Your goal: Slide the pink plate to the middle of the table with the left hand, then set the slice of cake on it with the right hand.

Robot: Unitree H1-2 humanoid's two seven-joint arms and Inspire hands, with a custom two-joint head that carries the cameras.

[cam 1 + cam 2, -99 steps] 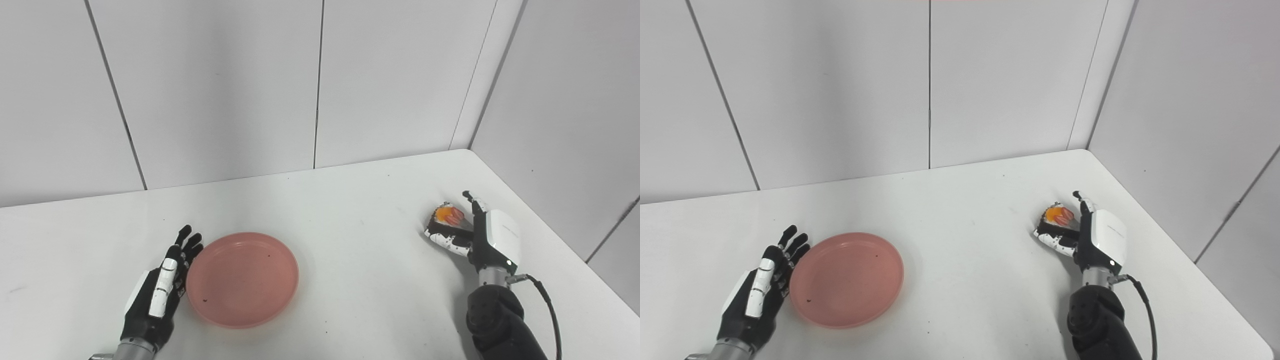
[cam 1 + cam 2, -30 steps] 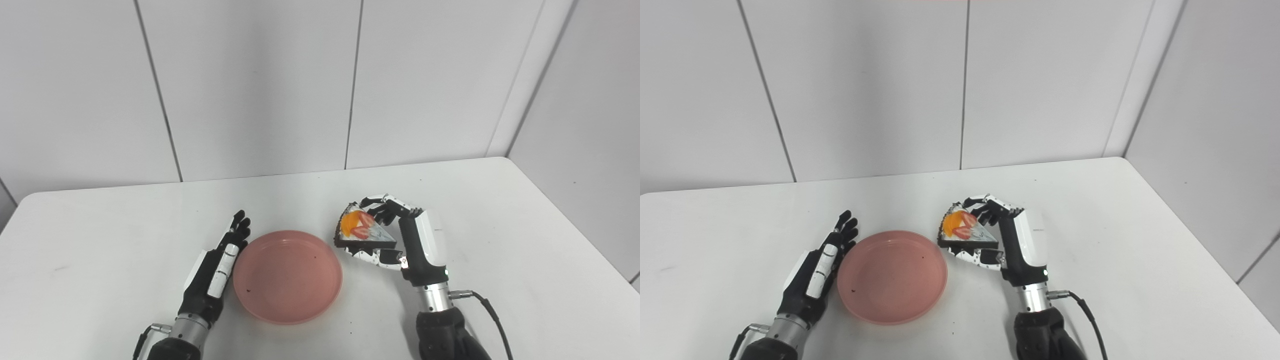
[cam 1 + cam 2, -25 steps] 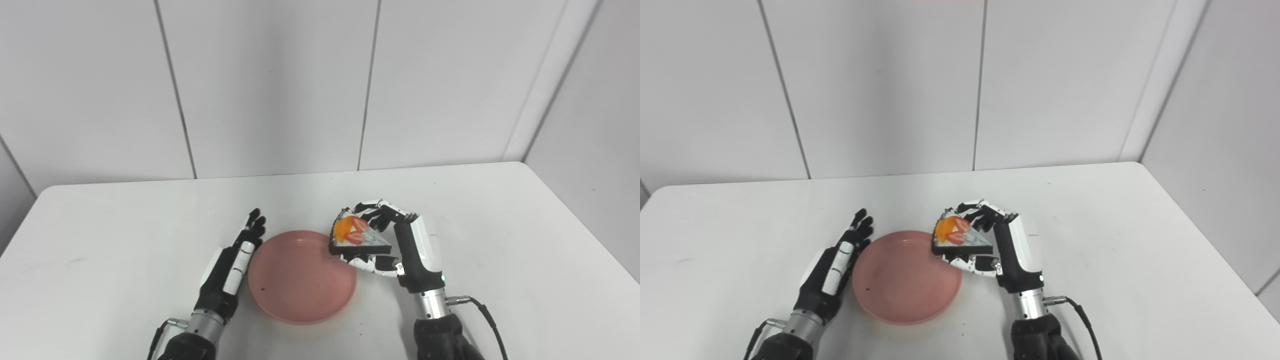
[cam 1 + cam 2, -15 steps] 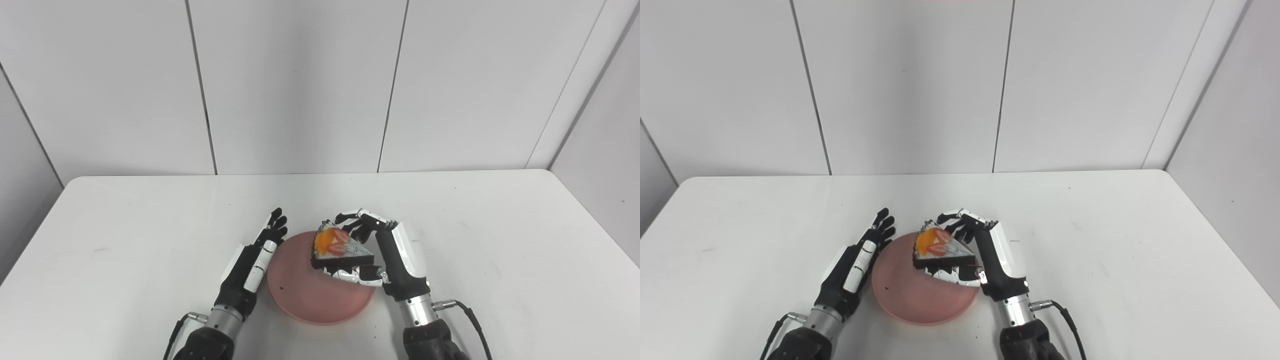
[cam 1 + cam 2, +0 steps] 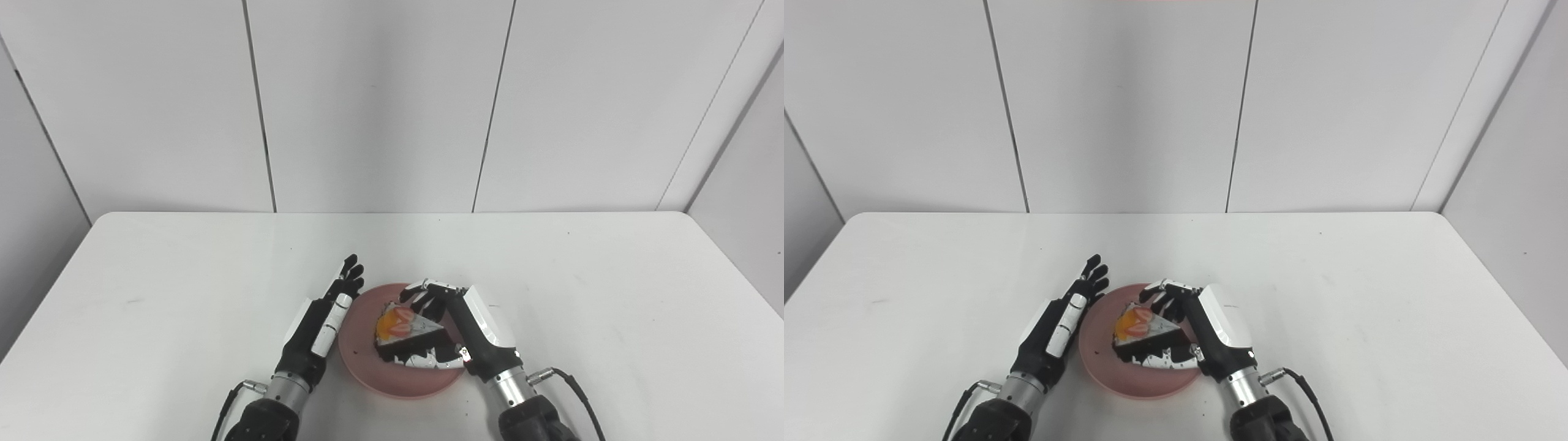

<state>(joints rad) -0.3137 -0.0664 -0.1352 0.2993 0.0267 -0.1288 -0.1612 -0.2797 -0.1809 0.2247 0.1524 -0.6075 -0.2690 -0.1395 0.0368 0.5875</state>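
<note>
Room: pale panelled walls behind a white table (image 5: 582, 288), bare apart from what I am handling.
Pink plate (image 5: 367, 373): sits near the middle of the table, toward my edge of it.
Left hand (image 5: 318, 324): flat and open, fingers straight, resting just beside the plate's left rim and holding nothing.
Right hand (image 5: 456, 334): curled around the slice of cake (image 5: 404, 334), fingers over its far side and thumb below it.
Cake position: over the plate's centre; I cannot tell whether its base touches the plate yet.
Step in hand: setting the slice down (I judge the task nearly done).
Doing it well: lower straight, keep the fruit topping level, let the base seat, then open gently so nothing drags sideways.
Edges: the plate's near rim lies fairly close to the table's front edge.
Open room: wide bare table to my right and behind for withdrawing.
</note>
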